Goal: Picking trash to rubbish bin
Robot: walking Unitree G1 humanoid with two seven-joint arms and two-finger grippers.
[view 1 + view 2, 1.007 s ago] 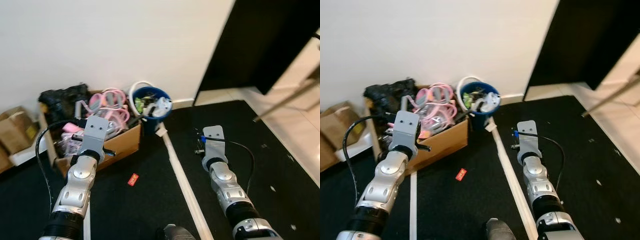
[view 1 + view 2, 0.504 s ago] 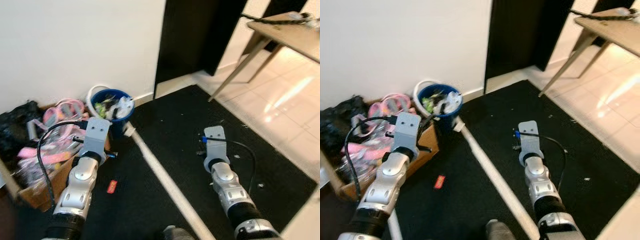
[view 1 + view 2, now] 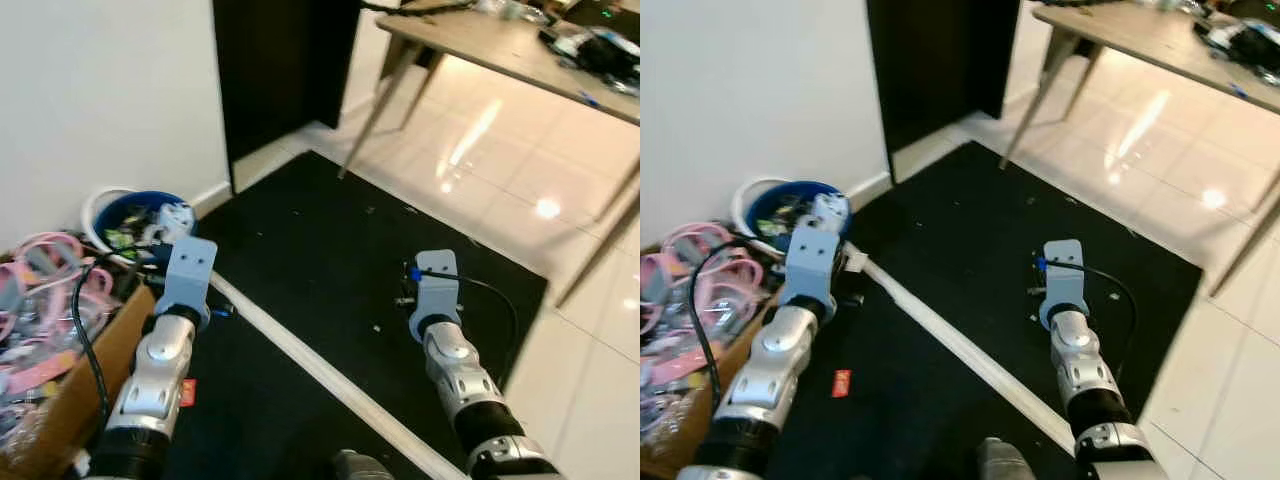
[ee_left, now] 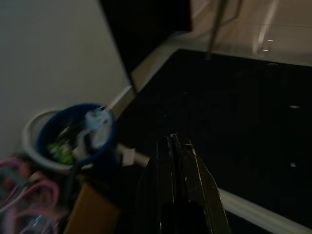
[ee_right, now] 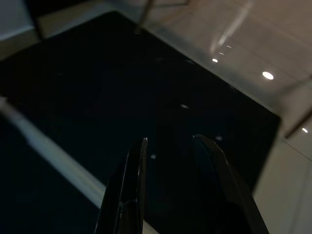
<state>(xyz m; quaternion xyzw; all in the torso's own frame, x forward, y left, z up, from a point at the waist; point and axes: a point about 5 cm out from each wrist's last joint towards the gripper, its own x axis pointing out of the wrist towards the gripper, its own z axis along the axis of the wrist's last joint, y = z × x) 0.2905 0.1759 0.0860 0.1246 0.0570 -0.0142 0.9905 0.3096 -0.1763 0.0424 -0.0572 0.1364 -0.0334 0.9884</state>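
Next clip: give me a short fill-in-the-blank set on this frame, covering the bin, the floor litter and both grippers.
The rubbish bin against the wall is ____ in colour.
The small wrapper lying on the black mat is ____.
The left gripper has its fingers ____.
The right gripper has its fingers ____.

Missing words: blue; red; shut; open

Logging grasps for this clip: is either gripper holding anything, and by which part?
Nothing is held. Left gripper is shut empty; right gripper is open over the black mat.
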